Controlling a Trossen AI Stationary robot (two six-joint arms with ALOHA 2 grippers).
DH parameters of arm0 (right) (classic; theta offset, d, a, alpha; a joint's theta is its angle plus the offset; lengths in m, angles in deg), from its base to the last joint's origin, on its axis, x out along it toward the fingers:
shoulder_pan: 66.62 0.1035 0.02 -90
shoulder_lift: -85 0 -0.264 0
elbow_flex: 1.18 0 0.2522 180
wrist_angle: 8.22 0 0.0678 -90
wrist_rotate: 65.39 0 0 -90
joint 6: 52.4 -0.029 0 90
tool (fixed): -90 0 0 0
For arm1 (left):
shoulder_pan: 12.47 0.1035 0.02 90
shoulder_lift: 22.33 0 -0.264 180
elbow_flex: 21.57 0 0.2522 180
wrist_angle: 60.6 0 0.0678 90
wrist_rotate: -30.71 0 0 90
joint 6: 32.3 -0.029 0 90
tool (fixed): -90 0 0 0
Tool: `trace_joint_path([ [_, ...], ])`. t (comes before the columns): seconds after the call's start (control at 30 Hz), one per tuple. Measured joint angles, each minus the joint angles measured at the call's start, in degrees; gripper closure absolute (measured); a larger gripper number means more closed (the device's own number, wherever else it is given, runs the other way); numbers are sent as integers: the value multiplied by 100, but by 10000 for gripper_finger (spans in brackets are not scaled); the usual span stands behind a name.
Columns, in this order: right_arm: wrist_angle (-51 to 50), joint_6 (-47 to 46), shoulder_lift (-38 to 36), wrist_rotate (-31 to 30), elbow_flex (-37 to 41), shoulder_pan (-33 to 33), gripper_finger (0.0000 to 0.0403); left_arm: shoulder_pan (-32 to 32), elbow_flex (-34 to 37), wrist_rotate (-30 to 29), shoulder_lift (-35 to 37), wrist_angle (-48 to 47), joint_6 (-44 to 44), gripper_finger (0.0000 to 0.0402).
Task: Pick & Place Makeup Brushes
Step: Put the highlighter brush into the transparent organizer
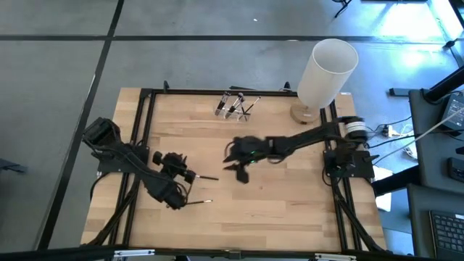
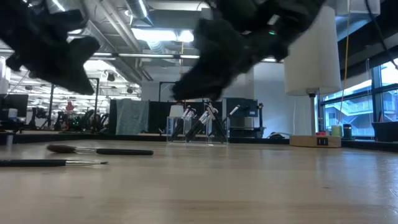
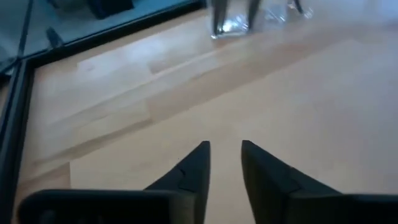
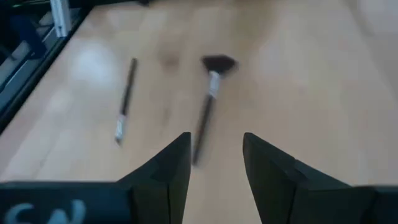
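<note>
Two makeup brushes lie flat on the wooden table. The fan-shaped brush [image 4: 211, 93] [image 1: 206, 177] points its handle toward my right gripper [image 4: 214, 155] [image 1: 233, 165], which hangs open above the table's middle, right of both. A thin dark brush [image 4: 124, 99] [image 1: 199, 201] lies nearer the front edge. Several more brushes stand in a clear holder [image 1: 235, 105] [image 2: 199, 124] at the far edge. My left gripper [image 3: 225, 152] [image 1: 180, 165] hovers left of the loose brushes, its fingers slightly apart with nothing between them, pointing toward the holder [image 3: 236, 18].
A white lamp [image 1: 326, 69] on a wooden base stands at the far right corner. A black frame [image 1: 138, 145] borders the table on the left, and another rail runs along the right side. Bare wood lies between the loose brushes and the holder.
</note>
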Motion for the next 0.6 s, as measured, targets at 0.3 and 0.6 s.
trace_joint_path([
  [0.3, -1460, 527, 1791, -6, -2647, 240, 258, 285, 412, -105, 557, -1008, 761, 244],
  [0.6, -2763, 913, 3117, -233, -4601, 238, 258, 350, 377, -817, 2120, -2016, 556, 253],
])
